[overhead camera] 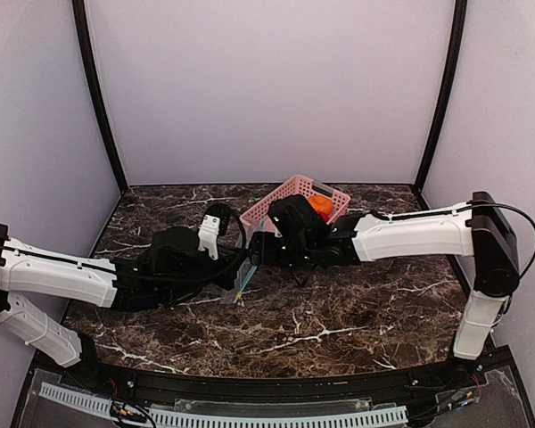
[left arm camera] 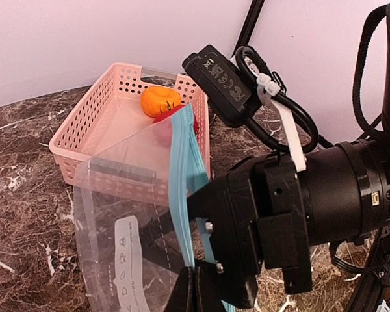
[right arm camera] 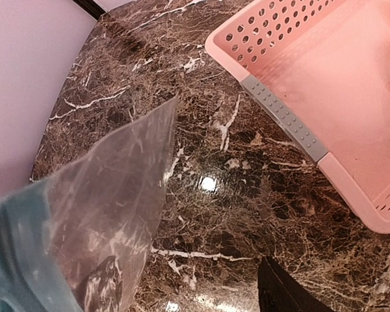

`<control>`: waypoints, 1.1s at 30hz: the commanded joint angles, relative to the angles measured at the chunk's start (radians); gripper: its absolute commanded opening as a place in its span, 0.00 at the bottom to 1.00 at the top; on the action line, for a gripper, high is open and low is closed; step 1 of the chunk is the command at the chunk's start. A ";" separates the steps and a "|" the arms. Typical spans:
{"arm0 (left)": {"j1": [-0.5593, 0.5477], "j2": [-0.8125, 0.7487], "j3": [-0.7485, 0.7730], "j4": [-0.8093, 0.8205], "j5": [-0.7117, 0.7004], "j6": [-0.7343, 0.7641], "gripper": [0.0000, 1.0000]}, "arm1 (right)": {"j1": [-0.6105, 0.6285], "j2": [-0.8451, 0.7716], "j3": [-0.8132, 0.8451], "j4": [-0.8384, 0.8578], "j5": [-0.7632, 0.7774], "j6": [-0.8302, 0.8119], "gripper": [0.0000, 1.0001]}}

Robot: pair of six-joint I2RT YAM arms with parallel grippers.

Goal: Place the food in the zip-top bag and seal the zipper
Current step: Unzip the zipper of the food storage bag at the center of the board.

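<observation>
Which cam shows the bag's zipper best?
Left wrist: the zipper runs up mid-frame, sharp, nearly full length. Top shows only a small teal sliver; right wrist, a blurred teal corner at bottom left.

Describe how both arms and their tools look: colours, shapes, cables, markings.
Rounded white shells, black joints on left arm and right arm. Black, blocky left tool and right tool. A black cable loops over the right elbow. A white zip tie binds cabling beside a black module embossed with symbols.
</observation>
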 commanded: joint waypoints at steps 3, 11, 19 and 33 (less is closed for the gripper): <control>-0.005 -0.037 -0.015 0.012 -0.021 -0.018 0.01 | -0.006 0.005 -0.039 0.039 0.041 0.026 0.61; -0.004 -0.084 0.000 -0.119 -0.158 0.029 0.01 | -0.017 -0.037 -0.102 -0.008 0.110 0.033 0.36; -0.002 -0.067 0.026 -0.189 -0.175 0.053 0.01 | -0.021 -0.064 -0.115 -0.016 0.116 0.030 0.09; 0.004 0.037 0.115 -0.162 0.110 -0.005 0.17 | 0.010 -0.072 -0.088 -0.018 0.136 0.004 0.00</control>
